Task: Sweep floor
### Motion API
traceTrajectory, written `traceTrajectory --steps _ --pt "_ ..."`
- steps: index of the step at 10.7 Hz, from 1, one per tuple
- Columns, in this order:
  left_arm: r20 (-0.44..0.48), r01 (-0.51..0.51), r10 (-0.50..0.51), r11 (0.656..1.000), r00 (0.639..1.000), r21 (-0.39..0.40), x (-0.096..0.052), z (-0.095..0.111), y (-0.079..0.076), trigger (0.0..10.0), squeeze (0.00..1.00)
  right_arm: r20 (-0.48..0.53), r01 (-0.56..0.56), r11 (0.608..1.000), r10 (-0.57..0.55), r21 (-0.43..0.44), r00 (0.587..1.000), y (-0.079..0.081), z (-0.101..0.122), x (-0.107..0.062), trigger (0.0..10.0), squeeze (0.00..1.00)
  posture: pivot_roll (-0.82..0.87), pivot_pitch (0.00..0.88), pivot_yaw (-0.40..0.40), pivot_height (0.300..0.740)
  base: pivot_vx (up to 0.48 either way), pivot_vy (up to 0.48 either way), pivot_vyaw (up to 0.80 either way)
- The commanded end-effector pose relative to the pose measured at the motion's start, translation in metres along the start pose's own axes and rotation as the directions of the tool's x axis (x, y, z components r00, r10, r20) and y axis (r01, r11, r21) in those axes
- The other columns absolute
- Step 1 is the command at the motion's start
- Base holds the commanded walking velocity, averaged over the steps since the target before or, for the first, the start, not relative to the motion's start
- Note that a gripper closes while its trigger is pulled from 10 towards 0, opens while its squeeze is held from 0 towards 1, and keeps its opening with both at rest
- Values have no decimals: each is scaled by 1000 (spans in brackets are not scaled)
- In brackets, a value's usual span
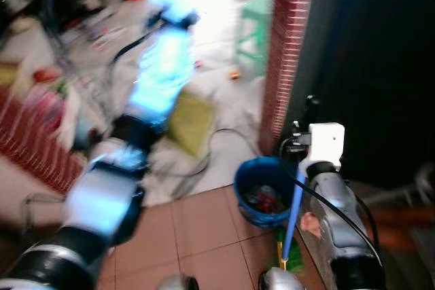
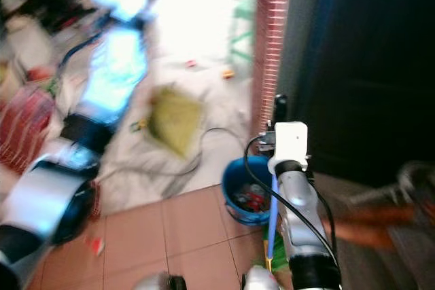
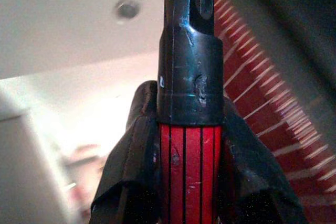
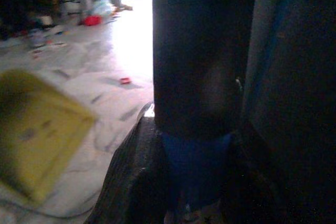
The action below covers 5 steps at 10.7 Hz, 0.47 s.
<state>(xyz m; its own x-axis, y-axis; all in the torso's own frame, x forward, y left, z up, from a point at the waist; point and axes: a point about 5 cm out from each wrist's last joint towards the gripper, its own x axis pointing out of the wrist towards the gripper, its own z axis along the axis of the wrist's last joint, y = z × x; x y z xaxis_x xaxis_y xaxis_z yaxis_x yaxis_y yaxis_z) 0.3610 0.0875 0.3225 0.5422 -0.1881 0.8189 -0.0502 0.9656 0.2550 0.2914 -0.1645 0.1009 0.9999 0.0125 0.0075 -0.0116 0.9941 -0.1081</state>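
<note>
My left end effector (image 3: 184, 182) is clamped on the red broom handle (image 3: 185, 166), raised. My right end effector (image 4: 194, 177) grips a blue handle (image 1: 293, 215) near the bucket (image 1: 262, 198). Both look stiff, light, a bit slick; I'd hold mid-shaft w/ firm squeeze. Views blurred.

Left arm (image 1: 129, 161) motion-blurred

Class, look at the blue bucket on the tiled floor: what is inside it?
Inside the blue bucket lies reddish rubbish, too blurred to identify. Whatever lies beneath that rubbish is covered, and the blue handle crosses its right rim.
</note>
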Motion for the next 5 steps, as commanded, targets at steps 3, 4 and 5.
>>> traceTrajectory --steps 3,4,5 --pt "-165 -102 116 991 979 90 -30 -21 27 10000 0 26 -51 998 50 27 998 10 2 7 10000 0 -44 0 47 740 0 0 0" --pt "-290 -114 143 987 946 114 -57 -40 28 10000 0 35 -47 998 46 30 998 11 3 11 10000 0 -35 0 45 740 0 0 0" --pt "-396 -125 167 984 903 131 -84 -55 28 10000 0 41 -48 998 46 35 998 12 4 12 10000 0 -31 0 44 740 0 0 0"
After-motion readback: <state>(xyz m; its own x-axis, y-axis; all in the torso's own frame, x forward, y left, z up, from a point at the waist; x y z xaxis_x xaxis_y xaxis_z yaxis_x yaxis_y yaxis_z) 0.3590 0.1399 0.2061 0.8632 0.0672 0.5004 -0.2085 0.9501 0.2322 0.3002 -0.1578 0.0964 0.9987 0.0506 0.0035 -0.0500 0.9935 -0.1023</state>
